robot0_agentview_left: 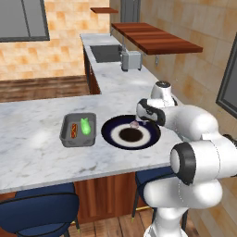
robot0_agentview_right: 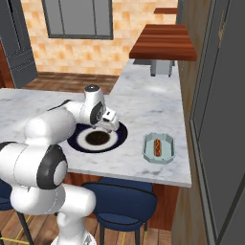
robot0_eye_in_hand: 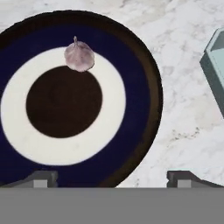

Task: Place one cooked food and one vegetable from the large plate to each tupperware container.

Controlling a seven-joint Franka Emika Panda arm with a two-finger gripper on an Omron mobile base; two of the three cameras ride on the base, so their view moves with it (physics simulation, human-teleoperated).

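The round dark navy plate with a white ring around a dark centre (robot0_agentview_left: 131, 133) sits on the white marble counter (robot0_agentview_left: 37, 139), near its front edge. On the plate I can see one thing, a small pale purplish garlic bulb (robot0_eye_in_hand: 79, 56), lying on the white ring at the edge of the dark centre. To the plate's left from the left base camera is the dark grey rectangular tub (robot0_agentview_left: 78, 129), just beside the plate; inside it lie a hot dog in a bun (robot0_agentview_left: 73, 130) and a bright green vegetable (robot0_agentview_left: 85, 126), side by side. On the plate's other side, in the right base camera, the pale teal-grey rectangular tub (robot0_agentview_right: 159, 148) holds a second hot dog (robot0_agentview_right: 157, 146). My two-finger gripper (robot0_eye_in_hand: 113, 178) hovers above the plate's near rim, jaws spread wide and holding nothing, one fingertip over the plate and the other over bare marble. Blue stools (robot0_agentview_left: 39, 210) stand under the counter's front.
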